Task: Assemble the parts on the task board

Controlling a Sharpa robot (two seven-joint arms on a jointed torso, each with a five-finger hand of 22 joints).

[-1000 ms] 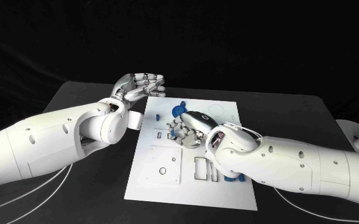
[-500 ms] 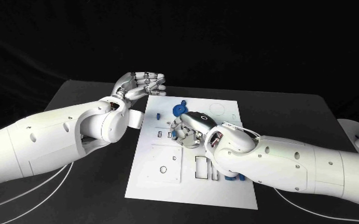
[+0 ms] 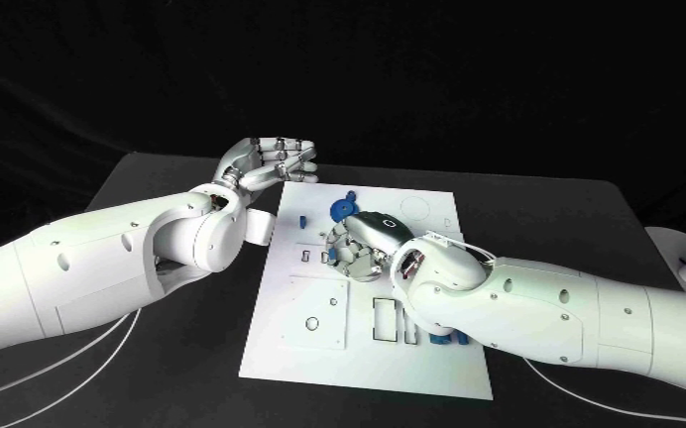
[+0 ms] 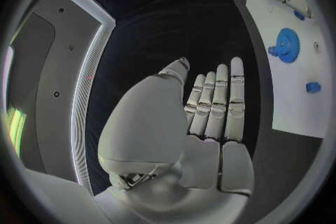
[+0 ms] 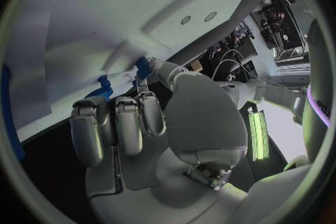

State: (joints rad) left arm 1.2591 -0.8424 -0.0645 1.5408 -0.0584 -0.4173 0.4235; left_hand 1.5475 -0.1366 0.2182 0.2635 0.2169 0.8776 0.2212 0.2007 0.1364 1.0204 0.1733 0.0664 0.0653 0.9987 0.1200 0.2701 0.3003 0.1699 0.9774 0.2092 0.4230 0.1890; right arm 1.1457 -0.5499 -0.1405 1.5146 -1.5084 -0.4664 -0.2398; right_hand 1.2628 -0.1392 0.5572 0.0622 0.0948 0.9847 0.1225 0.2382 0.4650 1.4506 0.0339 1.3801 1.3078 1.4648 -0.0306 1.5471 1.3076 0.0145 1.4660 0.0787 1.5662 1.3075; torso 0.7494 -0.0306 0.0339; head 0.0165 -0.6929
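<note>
— Where do your parts stand right now?

— Your white board [image 3: 322, 354] lies in the middle of the head view. A blue gear [image 3: 342, 210] sits near its upper edge, and more small blue pieces [image 3: 446, 340] lie low on its right side, half hidden behind your right arm.

— And the right hand?

— Your right hand [image 3: 361, 246] is down over the board's middle, just below the gear. In its wrist view the fingers [image 5: 127, 123] curl down close to a small blue piece [image 5: 105, 88]; whether they pinch it, you cannot tell.

— The left?

— Your left hand [image 3: 272, 162] hangs off the board's upper left corner, fingers straight and side by side, holding nothing.

— So which step is it?

— Probably seating or picking a piece mid-board. Next, you need the fingertips lined up squarely over its slot.
</note>
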